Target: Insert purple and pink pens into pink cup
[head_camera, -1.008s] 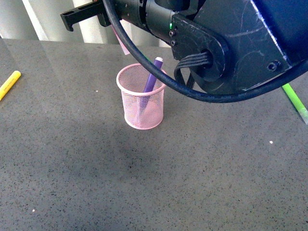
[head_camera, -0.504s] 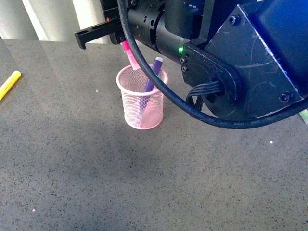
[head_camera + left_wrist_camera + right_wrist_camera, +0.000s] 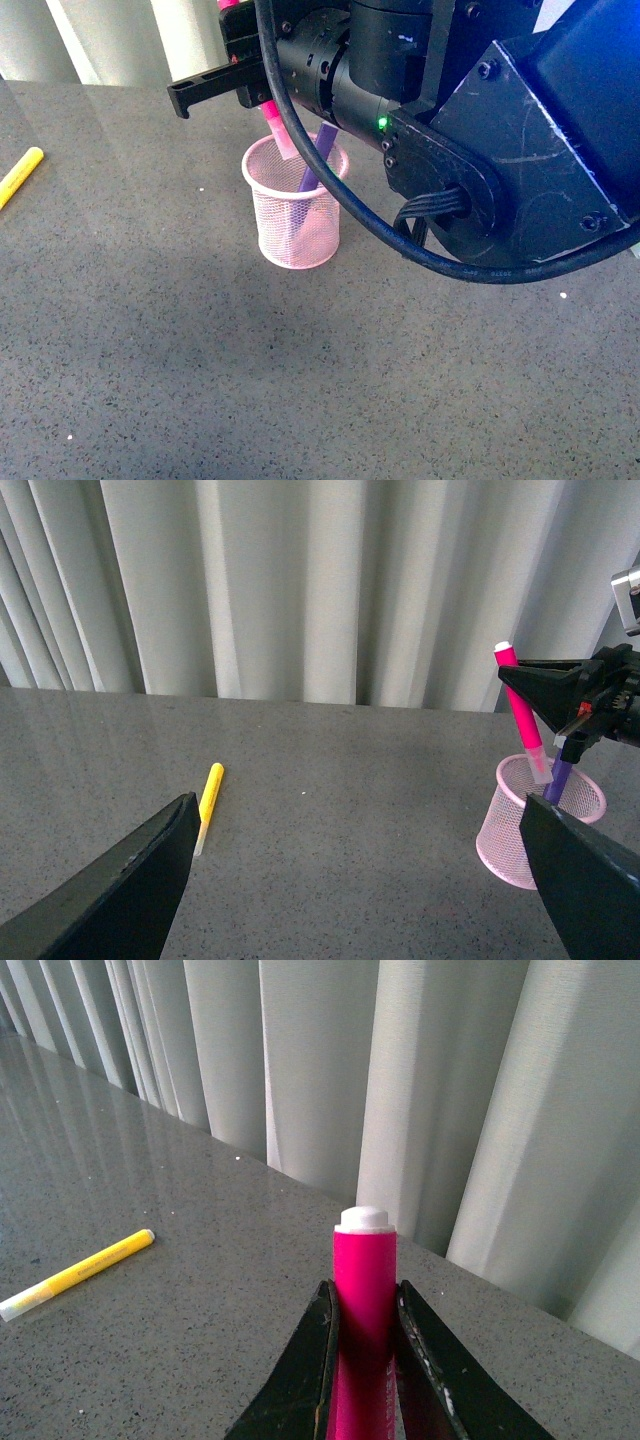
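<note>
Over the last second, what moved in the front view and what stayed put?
The right hand, shut on the pink pen, swung in over the pink cup and lowered the pen's tip to the rim. The purple pen stayed leaning inside the cup; the cup and the yellow marker did not shift.

a slim yellow marker with a pale translucent cap (image 3: 20, 175) lies flat on the dark grey speckled stone table (image 3: 200, 380), far out toward its left edge. behind the table hangs a pale grey-white pleated curtain (image 3: 300, 580), falling in long vertical folds down to the back edge.
</note>
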Motion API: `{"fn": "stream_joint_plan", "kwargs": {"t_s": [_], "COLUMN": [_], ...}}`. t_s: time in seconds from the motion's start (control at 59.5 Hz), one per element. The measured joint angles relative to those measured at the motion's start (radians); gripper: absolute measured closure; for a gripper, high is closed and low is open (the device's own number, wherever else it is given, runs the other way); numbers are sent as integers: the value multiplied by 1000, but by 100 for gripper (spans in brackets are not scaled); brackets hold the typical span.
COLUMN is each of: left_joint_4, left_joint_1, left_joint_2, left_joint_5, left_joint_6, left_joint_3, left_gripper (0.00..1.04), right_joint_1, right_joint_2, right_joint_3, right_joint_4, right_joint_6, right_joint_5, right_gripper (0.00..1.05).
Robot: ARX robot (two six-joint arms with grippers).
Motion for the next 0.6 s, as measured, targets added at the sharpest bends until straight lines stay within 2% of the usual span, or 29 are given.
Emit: {"fn": "stream_joint_plan", "kwargs": {"t_s": [0.118,0.386,0.521,0.605], "left_joint_4": [0,0,0,0], "left_joint_1": [0,0,0,0], "left_joint_2": [0,0,0,0], "left_joint_5": [0,0,0,0], "left_joint_6": [0,0,0,0], "left_joint_3": [0,0,0,0], "left_gripper": [7,7,7,7], "right_joint_1": [0,0,-1,-3], "right_joint_2": [0,-8,-39,-83], "right_joint_3": [-4,-25,-37,-47], "right_joint_4": [-6,-14,-37,-83], "right_joint_6": [8,34,46,62], "right_joint_5": [1,10,32,79], "right_gripper": [77,27,6,7]}}
